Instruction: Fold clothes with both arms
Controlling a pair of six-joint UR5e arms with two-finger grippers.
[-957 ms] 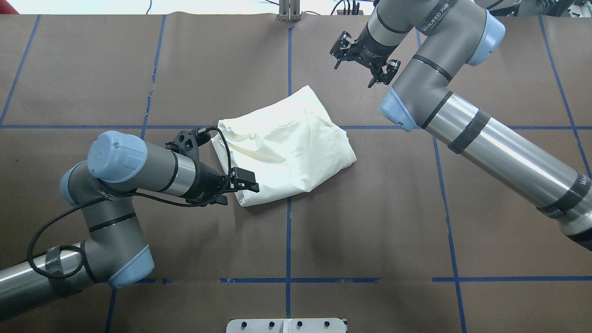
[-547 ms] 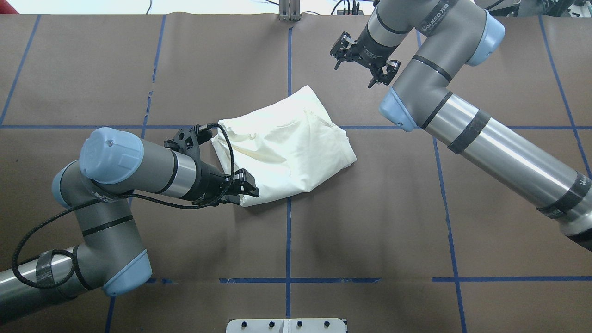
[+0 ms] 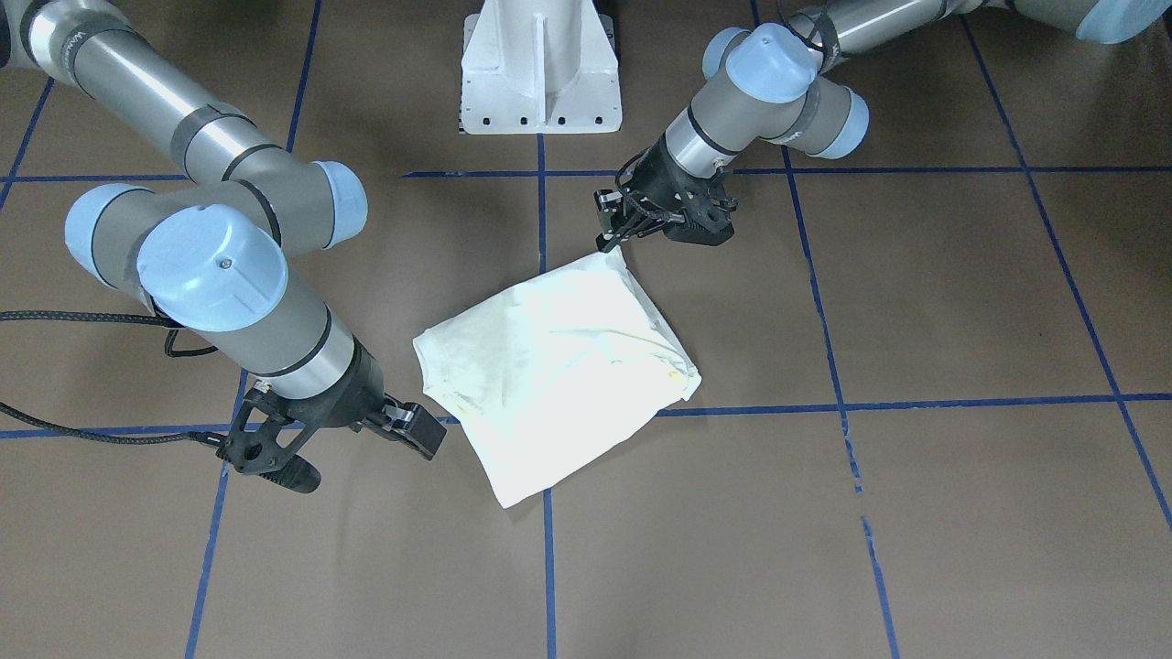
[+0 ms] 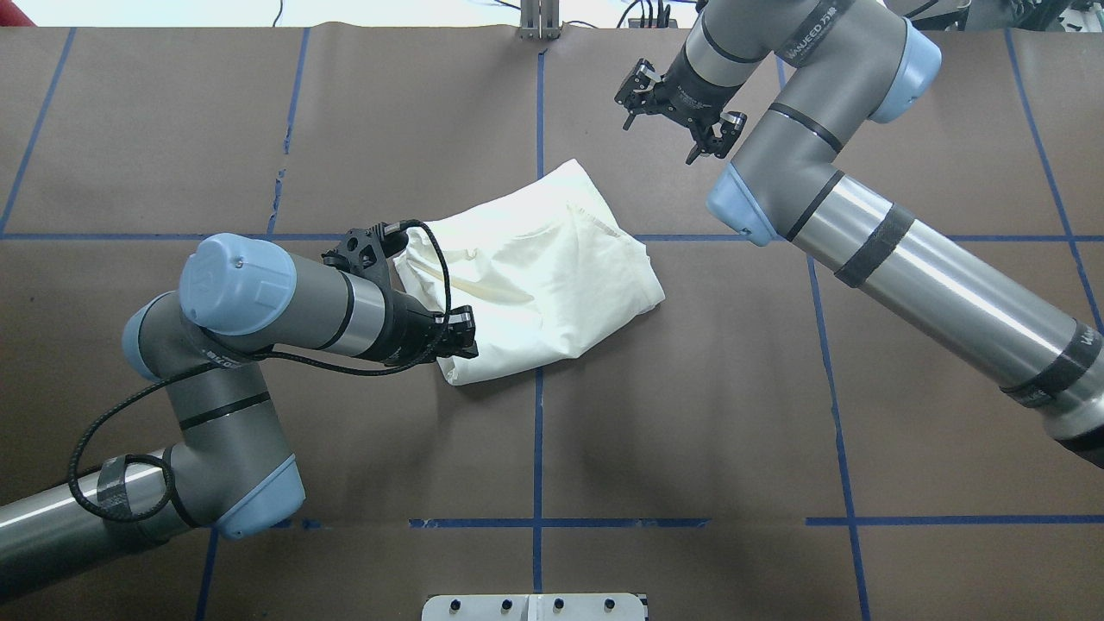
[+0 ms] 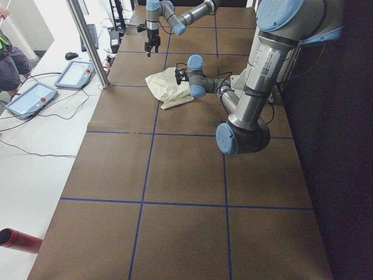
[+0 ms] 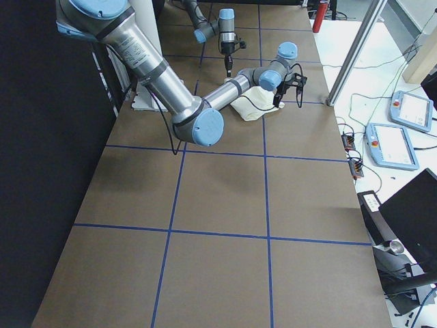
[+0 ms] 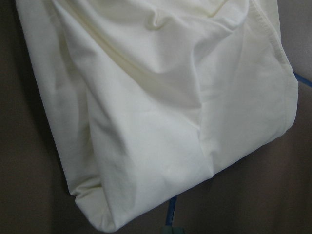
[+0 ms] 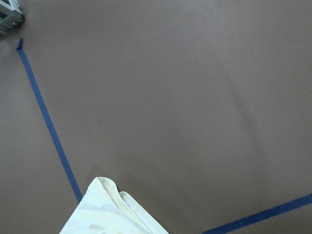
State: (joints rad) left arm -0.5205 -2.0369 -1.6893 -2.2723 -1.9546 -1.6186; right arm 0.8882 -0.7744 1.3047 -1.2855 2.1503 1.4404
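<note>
Jaws on the grey tubular left arm (image 4: 293,297) have swung back in over the left edge of the folded cream cotton shirt (image 4: 543,267), which lies mid-way across the brown tabletop (image 4: 690,431). Whether they're spread, I cannot tell. The right arm (image 4: 931,276) keeps its jaws, wide open, hovering past the far corner. Another fold looks close.

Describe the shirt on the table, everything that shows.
The shirt is plain cream cloth, folded into a rumpled, roughly rectangular bundle. It lies flat and askew on the brown table, over a crossing of blue tape. Seams and a hem show; no print does. The left gripper is at its edge, contact unclear. The right gripper hangs clear.
</note>
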